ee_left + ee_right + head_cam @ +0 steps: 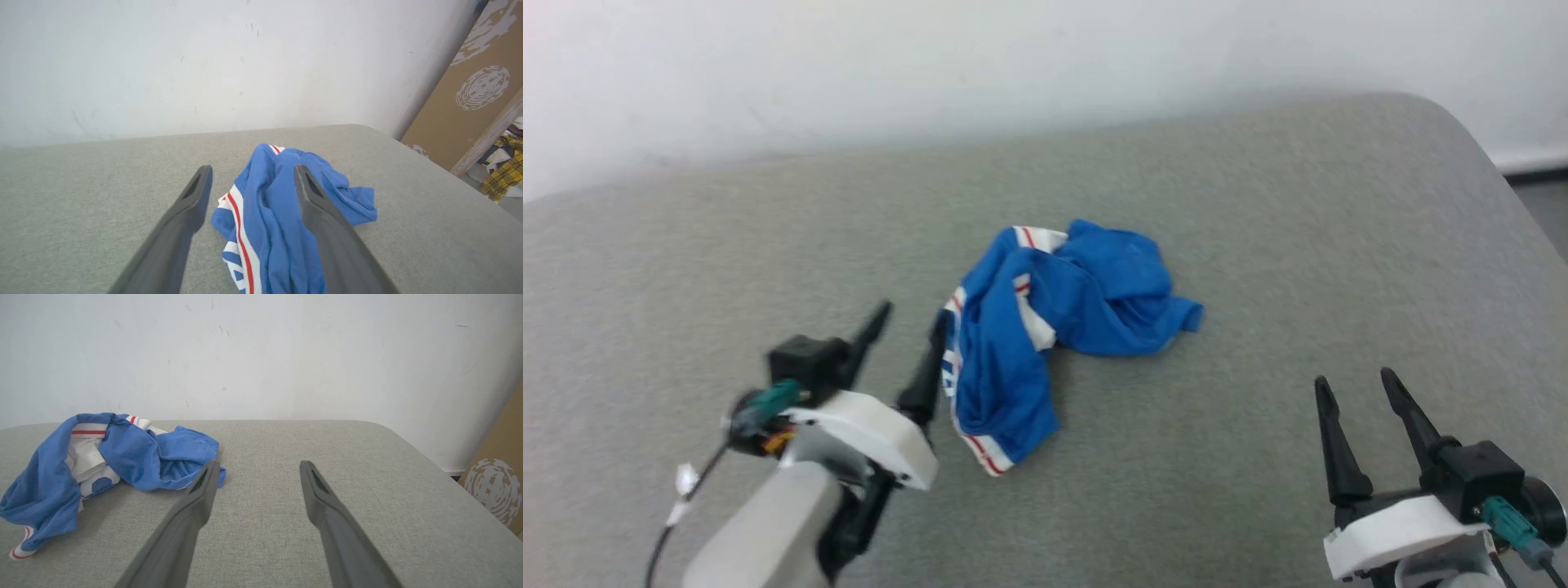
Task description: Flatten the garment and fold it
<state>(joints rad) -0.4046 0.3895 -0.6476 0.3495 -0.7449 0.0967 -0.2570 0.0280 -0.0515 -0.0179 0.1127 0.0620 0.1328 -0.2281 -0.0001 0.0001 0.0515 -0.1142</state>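
Soft, even white light washes the pale wall (931, 65) and grey padded surface (1298, 245); the garment (1013, 367) casts only a faint shadow toward 6 o'clock. The head view is smeared, worst on the left gripper (911, 317) at 8 o'clock; wrist views bow at their edges.

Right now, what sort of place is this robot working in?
Probably a makeshift indoor workroom: a grey fabric-covered table before a bare white wall, a brown printed board leaning nearby, and a heap of yellow plaid clothes.
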